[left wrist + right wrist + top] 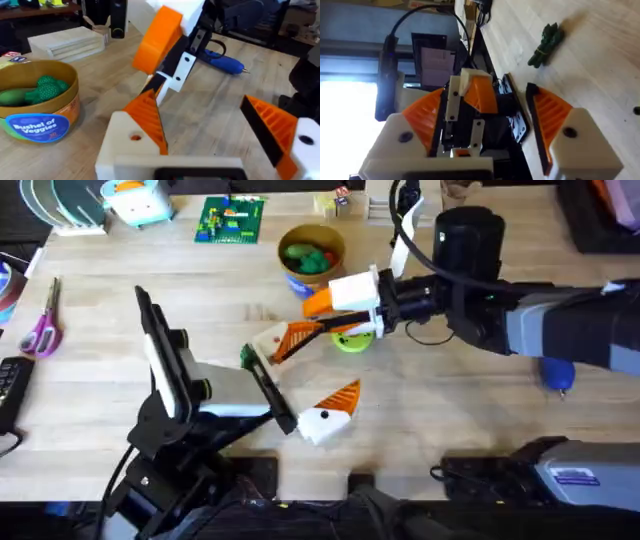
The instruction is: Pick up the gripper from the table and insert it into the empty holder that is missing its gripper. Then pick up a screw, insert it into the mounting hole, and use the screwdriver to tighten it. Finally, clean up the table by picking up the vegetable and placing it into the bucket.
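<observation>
Both claws open — right claw [330, 308] empty.

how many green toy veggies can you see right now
3. The round yellow-tan bucket holds a smooth green vegetable and a bumpy green vegetable. A dark green elongated vegetable lies on the light wooden table. The bucket may hide more.

A light wooden tabletop [90, 380] of long planks runs across the overhead view — its far edge crowded with clutter. Purple-handled scissors [42, 325] lie near one side, a green brick plate [231, 218] farther back — stacked pale wooden blocks [67, 42] sit beyond.
</observation>
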You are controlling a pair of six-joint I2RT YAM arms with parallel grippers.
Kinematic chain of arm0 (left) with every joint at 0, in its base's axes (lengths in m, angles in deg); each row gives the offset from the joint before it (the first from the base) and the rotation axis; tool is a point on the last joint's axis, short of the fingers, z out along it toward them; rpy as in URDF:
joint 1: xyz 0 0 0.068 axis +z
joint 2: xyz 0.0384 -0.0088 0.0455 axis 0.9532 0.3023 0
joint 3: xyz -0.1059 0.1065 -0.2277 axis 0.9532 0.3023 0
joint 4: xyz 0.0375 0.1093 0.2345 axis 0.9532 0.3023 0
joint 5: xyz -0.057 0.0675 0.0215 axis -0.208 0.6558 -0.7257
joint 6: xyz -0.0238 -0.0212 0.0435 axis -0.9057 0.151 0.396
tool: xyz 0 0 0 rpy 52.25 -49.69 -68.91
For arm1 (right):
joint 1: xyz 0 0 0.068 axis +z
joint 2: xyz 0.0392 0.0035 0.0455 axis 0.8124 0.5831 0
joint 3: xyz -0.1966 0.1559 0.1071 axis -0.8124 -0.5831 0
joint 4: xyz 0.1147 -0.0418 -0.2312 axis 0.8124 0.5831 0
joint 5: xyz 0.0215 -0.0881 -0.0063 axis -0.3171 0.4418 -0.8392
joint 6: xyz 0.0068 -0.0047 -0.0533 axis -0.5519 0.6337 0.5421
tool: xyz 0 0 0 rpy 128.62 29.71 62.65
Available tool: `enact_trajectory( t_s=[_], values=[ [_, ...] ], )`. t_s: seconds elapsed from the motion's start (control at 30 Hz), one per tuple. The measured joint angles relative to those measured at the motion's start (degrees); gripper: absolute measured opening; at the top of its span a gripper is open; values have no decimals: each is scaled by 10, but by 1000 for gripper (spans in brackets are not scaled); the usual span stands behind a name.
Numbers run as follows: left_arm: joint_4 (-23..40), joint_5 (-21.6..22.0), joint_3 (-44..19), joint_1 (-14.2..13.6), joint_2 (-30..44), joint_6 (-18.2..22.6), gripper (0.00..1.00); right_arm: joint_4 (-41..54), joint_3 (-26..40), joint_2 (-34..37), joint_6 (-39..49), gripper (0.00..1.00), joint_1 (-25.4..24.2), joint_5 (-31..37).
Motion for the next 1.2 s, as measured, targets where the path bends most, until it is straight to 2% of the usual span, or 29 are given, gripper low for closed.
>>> enact_trajectory(
  t_s=[0.1,0.17,0.27,0.53,0.57,0.97,1.2],
  values=[
    [0,0,0,0,0,0,992,33,0,0,14,891,5,-10],
    [0,0,0,0,0,0,992,45,0,0,21,853,6,-13],
    [0,0,0,0,0,0,993,46,0,0,28,720,6,-13],
    [0,0,0,0,0,0,993,43,0,0,33,73,6,-17],
    [0,0,0,0,0,0,993,44,0,0,33,26,6,-17],
    [0,1,0,0,0,-1,992,38,0,0,20,12,7,2],
    [0,11,0,0,0,5,993,-11,0,0,-18,11,12,25]
  ],
)
